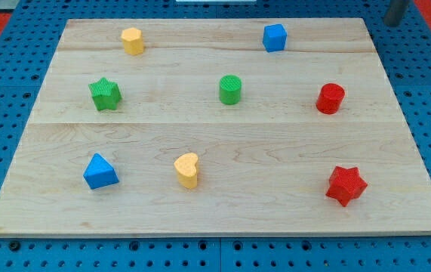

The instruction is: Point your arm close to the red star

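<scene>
1. We see only a grey length of the rod at the view's top right corner, past the wooden board (pixel 215 211). My tip shows there, and it stands clear of the blocks; being a bare rod, it holds nothing.
2. We judge the approach has not begun: nothing is near the red star (pixel 346 185), which sits alone near the board's bottom right corner.
3. The next move, as we read it, calls for bringing the rod down the view's right side. The red cylinder (pixel 330 98) stands on that line, above the star and well apart from it, so we should pass beside it and stop short of touching the star.
4. The red star is a chunky block with blunt points, flat on the wood, bright against the pale grain.
5. Farther out: a green cylinder (pixel 230 89) at centre, a blue cube (pixel 274 37) and yellow block (pixel 132 40) along the top, a green star (pixel 105 94) at left, and a blue triangle (pixel 100 171) and yellow heart (pixel 188 169) toward the bottom left.
</scene>
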Available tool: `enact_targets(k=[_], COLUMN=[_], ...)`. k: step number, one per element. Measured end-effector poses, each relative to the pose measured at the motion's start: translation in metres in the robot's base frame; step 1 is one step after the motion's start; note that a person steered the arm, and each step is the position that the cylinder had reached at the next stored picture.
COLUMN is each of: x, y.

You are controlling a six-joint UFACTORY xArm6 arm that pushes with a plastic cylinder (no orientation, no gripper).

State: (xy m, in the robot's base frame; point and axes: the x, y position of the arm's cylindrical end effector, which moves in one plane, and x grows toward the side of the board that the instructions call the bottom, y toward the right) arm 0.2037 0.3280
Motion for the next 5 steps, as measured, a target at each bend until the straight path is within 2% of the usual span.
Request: enact_targets(k=[2,3,5], x=[0.038,0.056,0.115], y=[-0.054,-0.058,0.004])
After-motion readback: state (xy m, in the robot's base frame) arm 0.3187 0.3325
